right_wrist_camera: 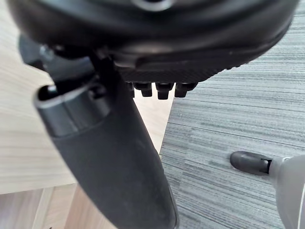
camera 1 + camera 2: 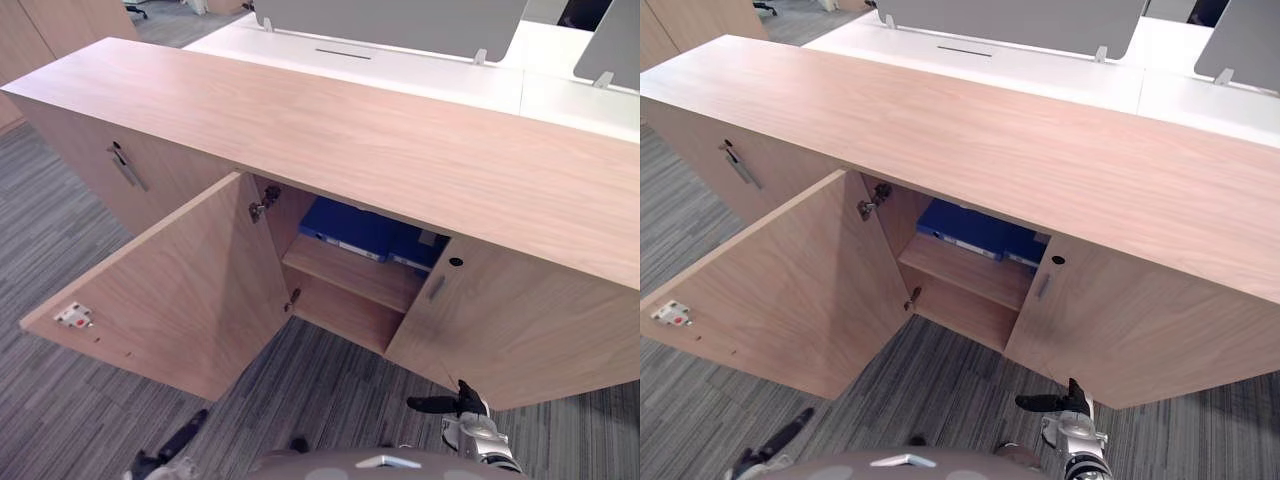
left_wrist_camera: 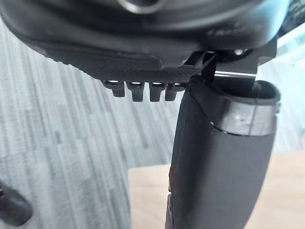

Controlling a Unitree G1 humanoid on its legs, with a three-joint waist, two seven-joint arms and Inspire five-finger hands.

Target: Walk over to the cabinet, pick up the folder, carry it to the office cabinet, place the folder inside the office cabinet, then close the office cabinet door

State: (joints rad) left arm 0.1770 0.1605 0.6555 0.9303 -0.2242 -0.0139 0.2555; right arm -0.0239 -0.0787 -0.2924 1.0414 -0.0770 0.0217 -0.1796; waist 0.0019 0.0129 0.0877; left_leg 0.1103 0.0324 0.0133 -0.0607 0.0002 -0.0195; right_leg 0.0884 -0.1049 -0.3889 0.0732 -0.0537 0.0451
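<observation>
Inside the open left compartment of the office cabinet (image 2: 400, 140), we see the blue folder (image 2: 350, 225) resting on the upper shelf (image 2: 350, 272), far back beneath the top. The left door (image 2: 180, 290) is swung wide toward the near left, over the grey carpet (image 2: 60, 400). Our left hand (image 2: 178, 440) hangs low at the near left and our right hand (image 2: 462, 402) at the near right, just in front of the right door (image 2: 500, 320). Both have relaxed, loosely spread fingers, hold nothing, and are well apart from the folder
</observation>
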